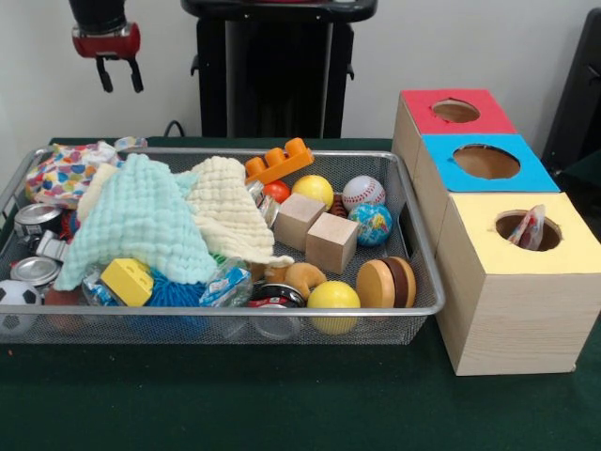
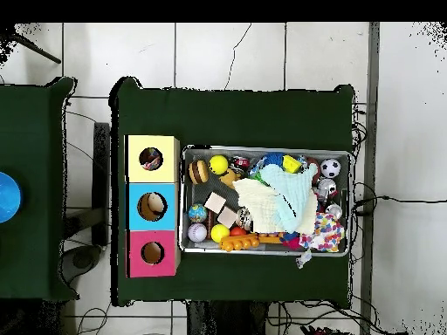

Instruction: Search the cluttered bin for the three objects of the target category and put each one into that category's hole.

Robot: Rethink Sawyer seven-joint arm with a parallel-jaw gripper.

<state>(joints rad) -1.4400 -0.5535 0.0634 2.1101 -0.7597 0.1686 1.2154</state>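
The wire-mesh bin (image 1: 188, 310) stands on the green table, full of clutter; it also shows in the overhead view (image 2: 266, 149). One spotted cloth (image 1: 61, 174) lies bunched in the bin's far left corner, which is the lower right corner in the overhead view (image 2: 325, 233). A clear, reddish plastic wrapper sticks up out of the hole (image 1: 512, 225) in the yellow-topped box (image 1: 488, 282), right of the bin. Any other spotted cloth is hidden. My gripper (image 1: 120, 75) hangs behind the bin's far left corner, open and empty.
A mint-green cloth (image 1: 141, 221) and a cream cloth (image 1: 230, 207) cover the bin's middle. Around them lie wooden cubes (image 1: 315, 230), balls, cans and an orange brick (image 1: 279, 162). A blue-topped box (image 1: 484, 162) and a red-topped box (image 1: 455, 111) stand behind the yellow one.
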